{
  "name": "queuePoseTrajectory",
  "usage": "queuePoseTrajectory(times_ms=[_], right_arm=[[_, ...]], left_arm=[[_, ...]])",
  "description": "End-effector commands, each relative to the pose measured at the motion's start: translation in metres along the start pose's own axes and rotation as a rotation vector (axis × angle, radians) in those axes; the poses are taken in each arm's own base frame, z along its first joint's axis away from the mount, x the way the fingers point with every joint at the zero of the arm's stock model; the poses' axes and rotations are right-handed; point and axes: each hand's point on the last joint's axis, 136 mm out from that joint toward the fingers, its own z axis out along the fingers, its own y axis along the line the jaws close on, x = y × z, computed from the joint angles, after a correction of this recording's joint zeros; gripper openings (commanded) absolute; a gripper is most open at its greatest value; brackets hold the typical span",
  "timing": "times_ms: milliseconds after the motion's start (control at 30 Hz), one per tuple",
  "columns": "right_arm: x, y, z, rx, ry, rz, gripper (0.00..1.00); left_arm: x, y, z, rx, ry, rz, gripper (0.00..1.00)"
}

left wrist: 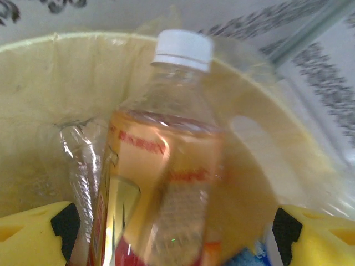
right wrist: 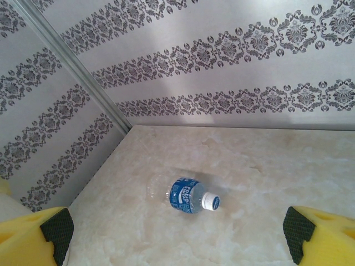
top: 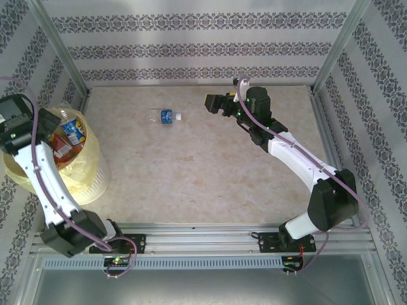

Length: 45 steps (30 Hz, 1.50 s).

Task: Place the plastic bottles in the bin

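Note:
A clear bottle with a blue label and white cap (top: 164, 116) (right wrist: 191, 197) lies on its side on the table at the back. My right gripper (top: 216, 103) (right wrist: 175, 233) hovers to its right, open and holding nothing, facing the bottle. The pale-yellow bin (top: 89, 184) (left wrist: 44, 111) stands at the left edge with bottles in it, one red-labelled (top: 62, 147) and one blue-labelled (top: 74, 130). My left gripper (left wrist: 175, 235) is over the bin, open. A blurred white-capped bottle with an orange-red label (left wrist: 166, 160) stands between its pads (left wrist: 65, 224), with a gap to the right pad.
Patterned walls and metal posts (top: 60, 47) close in the table on three sides. The beige tabletop (top: 203, 171) stretches between the bin and the right arm. A crumpled clear bottle (left wrist: 80, 155) lies against the bin's inner wall.

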Motion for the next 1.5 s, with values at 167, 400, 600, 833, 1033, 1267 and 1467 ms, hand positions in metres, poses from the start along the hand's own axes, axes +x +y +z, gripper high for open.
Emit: queuePoseTrajectory(times_ms=[167, 400, 600, 833, 1033, 1267, 1467], right_arm=[[-0.002, 0.006, -0.008, 0.003, -0.013, -0.012, 0.98], [-0.002, 0.008, -0.005, -0.006, -0.008, -0.005, 0.98], [-0.001, 0.009, -0.004, -0.014, -0.002, 0.004, 0.98], [-0.001, 0.01, -0.005, -0.015, -0.005, 0.003, 0.98], [-0.003, 0.011, -0.005, -0.015, -0.005, -0.006, 0.98], [-0.001, 0.01, -0.006, -0.012, -0.008, 0.0, 0.98], [-0.002, 0.007, -0.012, 0.008, -0.024, 0.01, 0.98]], left_arm=[[0.008, -0.003, 0.019, 0.032, 0.046, -0.04, 0.71], [0.004, -0.013, -0.035, 0.141, -0.024, -0.013, 0.59], [0.011, -0.024, -0.054, 0.207, 0.034, 0.03, 0.51], [0.036, -0.018, -0.038, 0.188, 0.13, 0.031, 0.57], [0.021, -0.021, -0.053, 0.187, 0.089, 0.043, 0.81], [0.0, -0.051, -0.108, 0.378, -0.065, 0.007, 0.91], [0.018, -0.117, -0.162, 0.614, -0.174, 0.133, 0.97]])
